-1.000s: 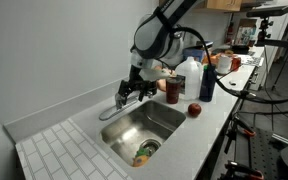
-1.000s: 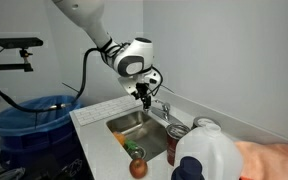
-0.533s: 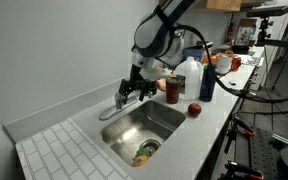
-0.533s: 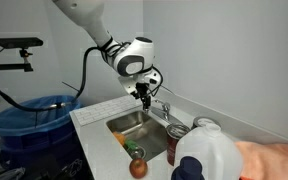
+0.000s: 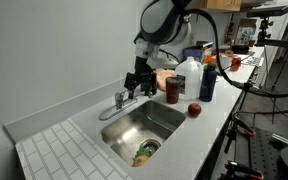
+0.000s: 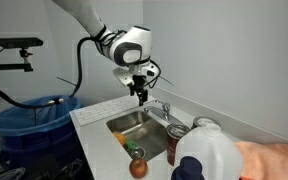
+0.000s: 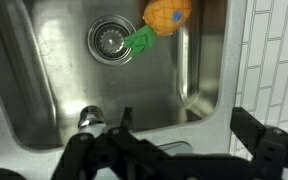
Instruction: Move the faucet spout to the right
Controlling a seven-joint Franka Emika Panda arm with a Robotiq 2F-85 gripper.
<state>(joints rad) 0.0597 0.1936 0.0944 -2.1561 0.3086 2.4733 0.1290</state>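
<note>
The faucet spout [image 5: 110, 111] is a stiff, slick chrome tube that turns only about its stubby base at the back of the sink [image 5: 134, 125]. It angles out over the basin. It should swing with a light sideways push, best applied near the free end for leverage, since the pads may slide on the polish. The gripper [image 5: 134, 88] hangs above the base, jaws spread wide and empty. A second ago it sat lower, right at the faucet. The spout's angle looks unchanged.
</note>
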